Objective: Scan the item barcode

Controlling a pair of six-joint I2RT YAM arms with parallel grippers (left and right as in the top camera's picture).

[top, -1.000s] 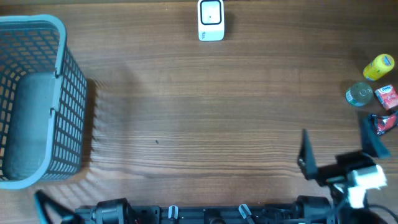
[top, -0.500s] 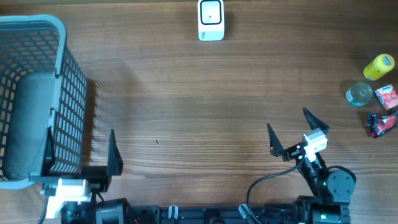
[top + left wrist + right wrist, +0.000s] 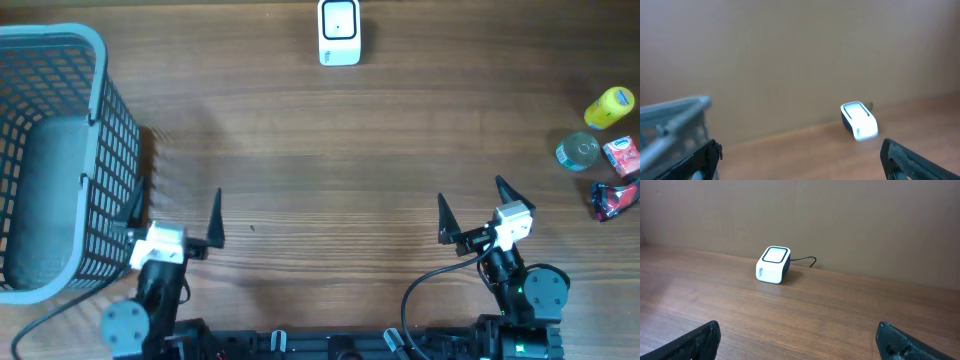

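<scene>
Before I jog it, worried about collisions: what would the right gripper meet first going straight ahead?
Way looks free: only bare table ahead of the right gripper. The white scanner sits far off, slightly left of that line; a miss seems likely.

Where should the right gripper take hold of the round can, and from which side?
Grip the can across its round wall, from above: it seems to stand upright. Close on its near and far sides, since the red box crowds its right.

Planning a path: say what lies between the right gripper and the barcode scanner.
Only bare wooden table between right gripper and barcode scanner, as the overhead and right wrist views show.
</scene>
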